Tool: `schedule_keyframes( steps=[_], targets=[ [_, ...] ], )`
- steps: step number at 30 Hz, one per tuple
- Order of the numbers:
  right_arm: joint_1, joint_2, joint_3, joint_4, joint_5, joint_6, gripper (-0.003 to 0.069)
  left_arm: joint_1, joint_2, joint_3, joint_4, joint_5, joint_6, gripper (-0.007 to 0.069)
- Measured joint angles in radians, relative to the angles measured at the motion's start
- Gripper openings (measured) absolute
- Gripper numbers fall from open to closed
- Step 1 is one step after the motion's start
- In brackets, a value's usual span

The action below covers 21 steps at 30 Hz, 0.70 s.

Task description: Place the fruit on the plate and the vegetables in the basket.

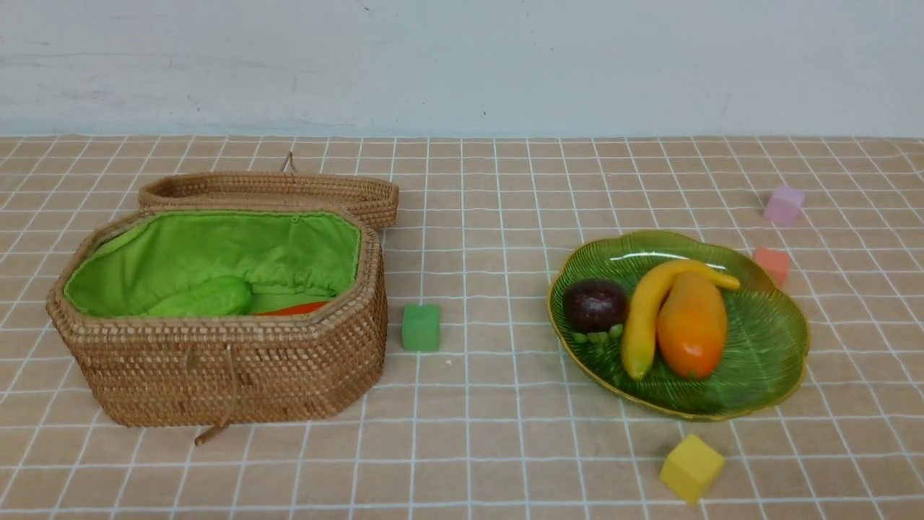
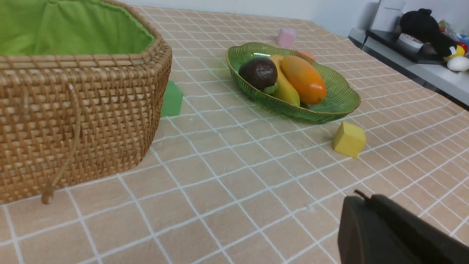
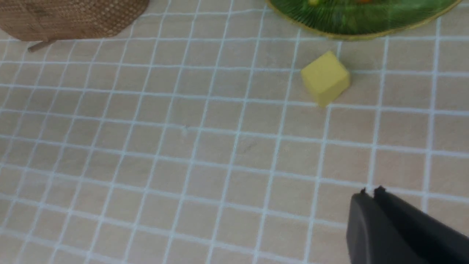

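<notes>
Your fruit (image 1: 691,323) on the plate (image 1: 779,332) at right, both your grippers (image 3: 370,191) pinched together, holding nothing

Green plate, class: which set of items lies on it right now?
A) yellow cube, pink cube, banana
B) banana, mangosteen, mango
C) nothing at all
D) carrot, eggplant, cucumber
B: the front view shows the banana, the mangosteen and the mango lying together on the green plate.
</notes>
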Motion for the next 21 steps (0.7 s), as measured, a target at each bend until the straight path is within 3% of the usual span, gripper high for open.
schedule_keyframes(
  steps=[2, 5, 8, 12, 21],
  targets=[
    [-0.037, -0.022, 0.042, -0.068, -0.095, -0.006, 0.0006, 0.000, 0.000, 0.000, 0.000, 0.000, 0.000, 0.0002],
    [-0.181, -0.082, 0.164, -0.094, -0.275, -0.050, -0.0008, 0.000, 0.000, 0.000, 0.000, 0.001, 0.000, 0.0005],
    [-0.423, -0.206, 0.390, -0.032, -0.522, -0.155, -0.0008, 0.000, 0.000, 0.000, 0.000, 0.009, 0.000, 0.0008],
    [-0.619, -0.382, 0.610, 0.032, -0.656, -0.272, -0.0008, 0.000, 0.000, 0.000, 0.000, 0.015, 0.000, 0.0008],
    [-0.685, -0.519, 0.707, 0.053, -0.627, -0.409, -0.0008, 0.000, -0.001, 0.000, 0.000, 0.017, 0.000, 0.0011]
  ],
)
